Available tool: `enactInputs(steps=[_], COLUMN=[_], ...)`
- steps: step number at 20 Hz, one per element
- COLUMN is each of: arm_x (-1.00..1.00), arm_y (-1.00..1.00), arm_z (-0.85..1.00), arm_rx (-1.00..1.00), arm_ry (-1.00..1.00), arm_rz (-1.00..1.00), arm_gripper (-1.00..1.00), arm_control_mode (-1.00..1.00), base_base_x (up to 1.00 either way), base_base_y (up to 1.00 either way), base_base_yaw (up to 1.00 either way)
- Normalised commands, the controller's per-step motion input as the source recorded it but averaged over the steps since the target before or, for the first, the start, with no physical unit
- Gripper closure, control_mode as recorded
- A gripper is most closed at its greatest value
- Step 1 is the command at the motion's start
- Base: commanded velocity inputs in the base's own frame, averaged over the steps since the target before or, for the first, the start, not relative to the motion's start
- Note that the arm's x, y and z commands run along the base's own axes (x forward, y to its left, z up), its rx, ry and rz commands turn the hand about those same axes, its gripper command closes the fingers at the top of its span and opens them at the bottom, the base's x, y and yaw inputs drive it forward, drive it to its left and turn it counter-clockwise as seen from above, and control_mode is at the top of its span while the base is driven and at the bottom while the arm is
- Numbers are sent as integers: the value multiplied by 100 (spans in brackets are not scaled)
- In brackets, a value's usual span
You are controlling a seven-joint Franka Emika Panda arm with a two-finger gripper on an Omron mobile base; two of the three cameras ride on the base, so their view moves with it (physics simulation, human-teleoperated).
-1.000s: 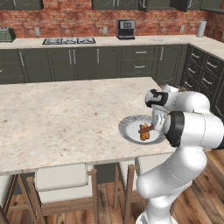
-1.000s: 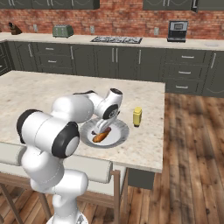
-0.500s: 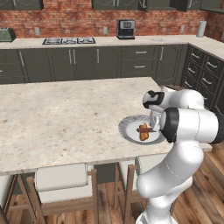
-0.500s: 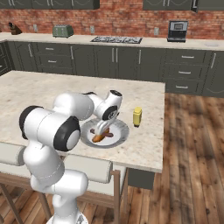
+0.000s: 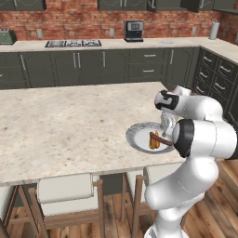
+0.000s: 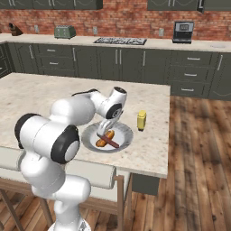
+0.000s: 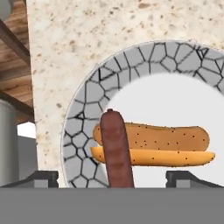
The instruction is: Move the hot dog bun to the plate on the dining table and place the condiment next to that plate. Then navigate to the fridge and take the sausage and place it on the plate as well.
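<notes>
Plate (image 7: 92,98): white centre, grey rim patterned with dark cracked-mosaic lines. Hot dog bun (image 7: 175,146) on it: orange-tan, finely dark-speckled. Sausage (image 7: 116,151) across the bun: reddish-brown. Beside the plate, condiment (image 6: 141,120): yellow, dark base. Worktop (image 5: 65,125) under the plate: beige, speckled stone. Behind it, dark grey-green cabinets (image 5: 93,65) and red brick wall (image 5: 79,18) are seen.
</notes>
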Motion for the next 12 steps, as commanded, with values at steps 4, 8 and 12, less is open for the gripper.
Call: enactInputs(steps=[4, 8, 12], arm_x=[-43, -62, -77], arm_y=[0, 2, 5], arm_z=[66, 52, 48], arm_rx=[0, 0, 0], arm_ry=[-9, -7, -8], arm_rz=[0, 0, 0], arm_gripper=[-100, -100, -100], arm_control_mode=[-100, -100, -100], base_base_x=[0, 0, 0], base_base_y=[0, 0, 0], base_base_yaw=[0, 0, 0])
